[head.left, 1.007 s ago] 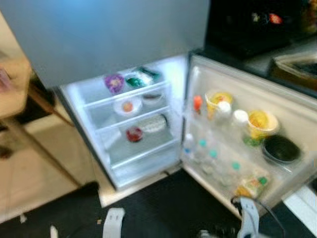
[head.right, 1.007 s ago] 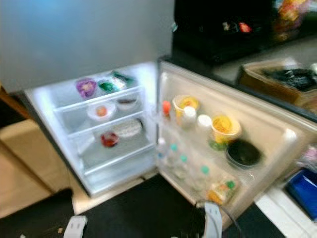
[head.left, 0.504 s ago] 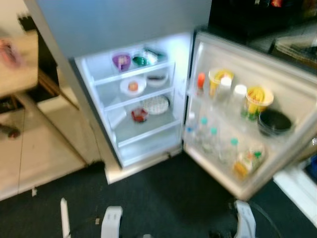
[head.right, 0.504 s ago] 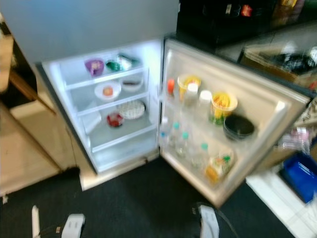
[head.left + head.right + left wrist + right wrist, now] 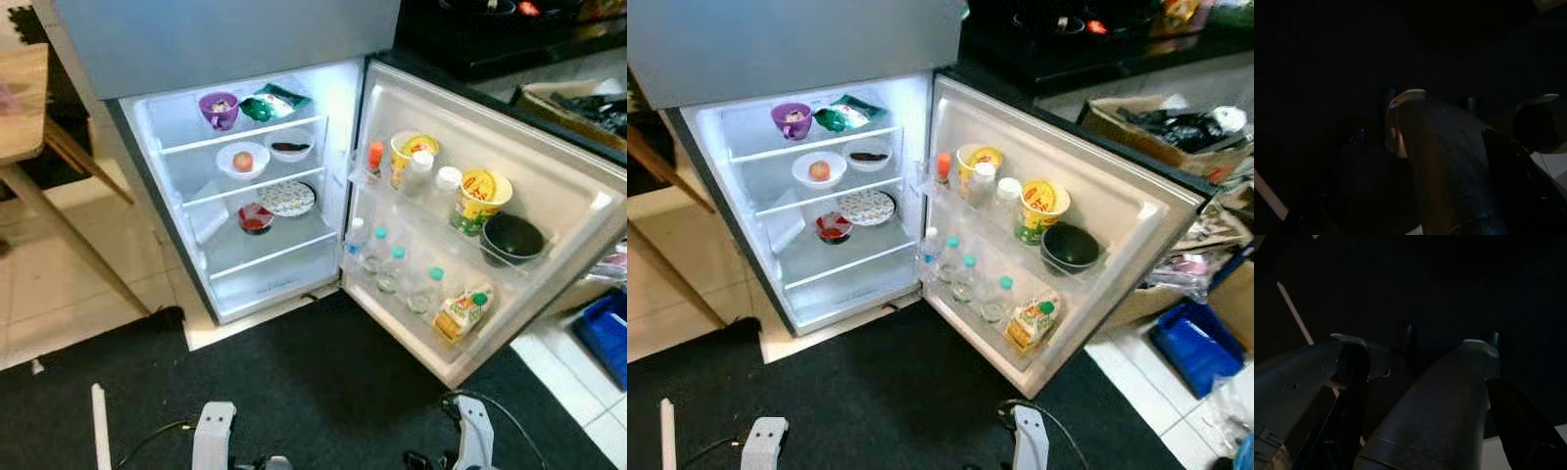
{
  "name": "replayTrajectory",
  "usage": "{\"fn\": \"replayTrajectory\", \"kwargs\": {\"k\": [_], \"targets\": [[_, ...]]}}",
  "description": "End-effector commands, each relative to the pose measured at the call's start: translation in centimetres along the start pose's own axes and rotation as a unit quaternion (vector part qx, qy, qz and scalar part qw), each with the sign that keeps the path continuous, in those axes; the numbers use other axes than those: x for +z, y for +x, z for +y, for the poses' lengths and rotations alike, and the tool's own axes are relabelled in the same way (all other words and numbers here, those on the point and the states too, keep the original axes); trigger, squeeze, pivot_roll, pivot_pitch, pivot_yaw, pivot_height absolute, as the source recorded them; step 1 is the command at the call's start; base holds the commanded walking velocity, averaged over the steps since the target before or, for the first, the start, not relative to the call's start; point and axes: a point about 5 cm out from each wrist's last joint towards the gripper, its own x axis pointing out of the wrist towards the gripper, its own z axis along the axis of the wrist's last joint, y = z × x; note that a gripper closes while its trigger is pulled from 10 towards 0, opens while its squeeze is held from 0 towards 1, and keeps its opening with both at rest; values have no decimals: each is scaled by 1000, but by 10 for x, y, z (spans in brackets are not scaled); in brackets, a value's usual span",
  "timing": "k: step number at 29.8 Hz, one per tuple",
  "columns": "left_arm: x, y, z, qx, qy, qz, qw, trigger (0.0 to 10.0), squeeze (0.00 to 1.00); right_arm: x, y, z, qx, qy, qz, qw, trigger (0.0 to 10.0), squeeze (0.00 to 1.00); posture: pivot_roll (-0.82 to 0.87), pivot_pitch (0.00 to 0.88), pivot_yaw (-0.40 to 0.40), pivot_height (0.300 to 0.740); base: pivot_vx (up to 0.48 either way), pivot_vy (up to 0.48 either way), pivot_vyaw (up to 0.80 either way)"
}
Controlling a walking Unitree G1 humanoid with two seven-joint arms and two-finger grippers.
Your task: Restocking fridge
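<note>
Fridge (image 5: 147,44) open, door (image 5: 1136,220) swung wide to robot's right, interior lit. Top shelf: purple cup (image 5: 218,109) near left end, green packet (image 5: 269,102) just beside it toward door side. Middle shelf: white bowl with a peach-coloured fruit (image 5: 242,160) at left, small white bowl with dark contents (image 5: 290,149) at right, close together. Lower shelf: red-filled bowl (image 5: 256,217) near front edge, patterned plate (image 5: 289,198) behind it toward right end. Door upper rack: orange-capped bottle (image 5: 375,159) at hinge end, then yellow cup (image 5: 411,154), two white-capped jars (image 5: 431,179), yellow noodle cup (image 5: 480,199), black bowl (image 5: 512,238) at outer end. Door lower rack: row of clear bottles with teal caps (image 5: 392,272), yellow carton (image 5: 459,313) at outer end. Dark mat (image 5: 323,392) on floor before fridge, wooden table (image 5: 24,103) at far left, blue crate (image 5: 1195,348) and cardboard box (image 5: 1161,132) at right. Both arms hanging low over mat, left arm (image 5: 214,436) and right arm (image 5: 473,431) at bottom edge; wrist views very dark, left gripper (image 5: 1415,161) and right gripper (image 5: 1420,401) over mat, holding nothing seen, open or closed cannot be told.
</note>
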Motion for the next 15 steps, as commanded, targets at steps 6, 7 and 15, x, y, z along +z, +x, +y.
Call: {"fn": "replayTrajectory", "kwargs": {"k": [6, 7, 15], "targets": [[-18, -1, -7, -13, -9, 35, 999, 10000, 0, -3, -2, -4, -9, -1, 5, 1000, 10000, 0, -11, 62, -25, 740, 0, -472, 0], [-18, -1, -7, -14, -9, 35, 999, 10000, 0, -3, -2, -4, -9, -1, 4, 1000, 10000, 0, -11, 62, -25, 740, 0, -472, 0], [-21, -2, -7, -13, -6, 40, 999, 10000, 0, 14, -3, -6, -7, -14, -48, 999, 10000, 0, -11, 64, -25, 740, 0, -367, 0]]}}
